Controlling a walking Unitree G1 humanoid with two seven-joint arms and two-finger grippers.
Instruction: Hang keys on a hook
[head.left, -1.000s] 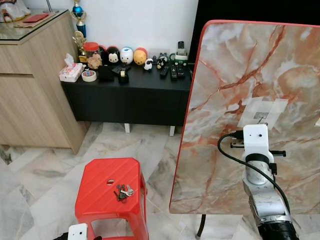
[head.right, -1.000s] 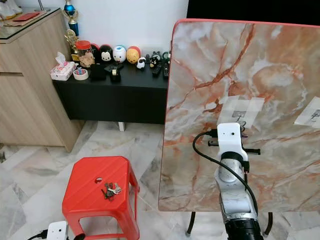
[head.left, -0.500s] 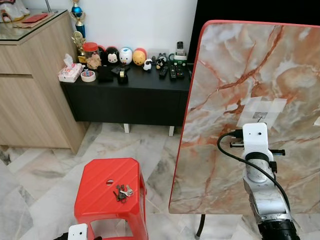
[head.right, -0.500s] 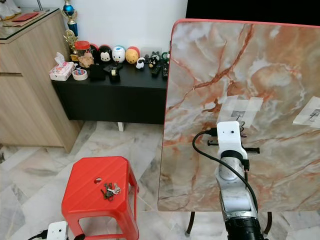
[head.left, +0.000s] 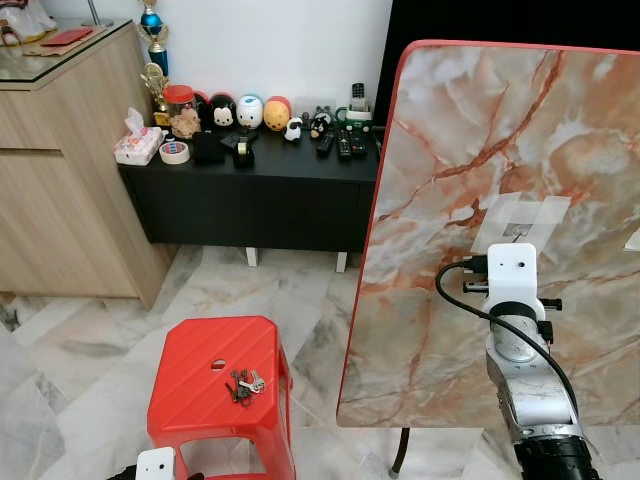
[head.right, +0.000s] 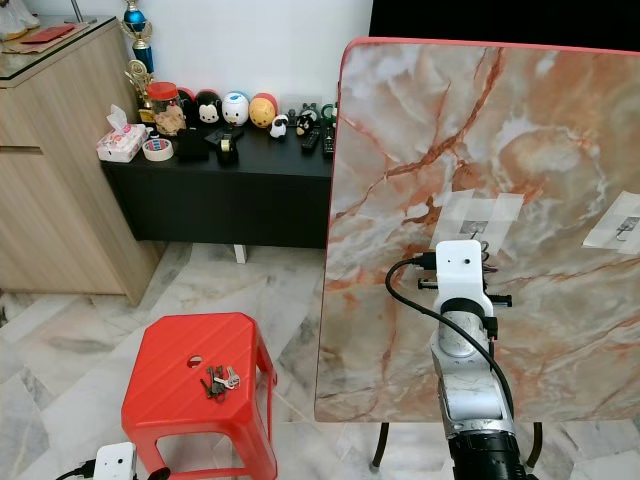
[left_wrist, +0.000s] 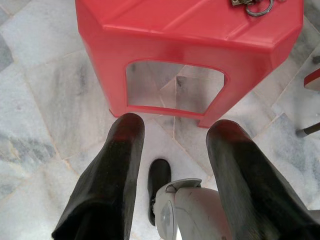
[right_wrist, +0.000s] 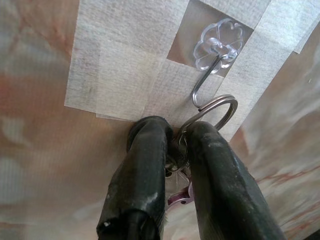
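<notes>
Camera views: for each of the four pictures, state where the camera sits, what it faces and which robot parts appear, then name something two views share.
Left eye view: on the head, looking forward and down at the marble board and red stool; the right arm is raised to the board.
Right eye view: beside it, same scene.
Left wrist view: on the low left arm, facing the stool; left gripper open.
Right wrist view: at the board, facing the clear hook; right gripper pinches a key ring.
Shared: spare keys on the stool show to the eyes and left wrist.

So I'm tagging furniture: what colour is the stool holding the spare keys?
Red: the stool shows best in the left eye view, with keys on top.
</notes>
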